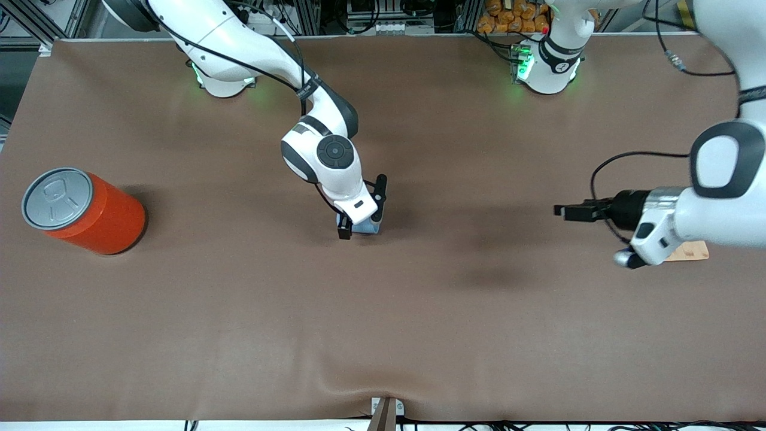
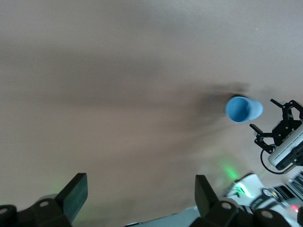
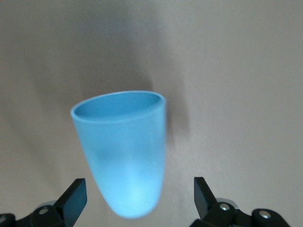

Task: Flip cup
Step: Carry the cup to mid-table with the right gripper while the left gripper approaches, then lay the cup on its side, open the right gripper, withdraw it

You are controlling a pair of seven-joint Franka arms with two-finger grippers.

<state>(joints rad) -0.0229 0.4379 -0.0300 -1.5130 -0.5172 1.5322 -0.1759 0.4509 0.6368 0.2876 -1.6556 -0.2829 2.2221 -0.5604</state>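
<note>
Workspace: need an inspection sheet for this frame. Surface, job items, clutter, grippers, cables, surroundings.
Surface: brown table cover, with a wrinkle at the edge nearest the front camera.
Job's things: cup, light blue, mid-table; the left wrist view shows its open mouth; it lies on its side.
Clutter: orange canister with grey lid at the right arm's end; flat tan piece under the left arm.
Grippers: right gripper open, fingers either side of the cup, not touching it. Left gripper open, holds nothing, moves over bare table at the left arm's end.
Cables: black cable loop at the left wrist; black cable along the right arm.
Surroundings: frame and equipment along the base edge; green base lights.
</note>
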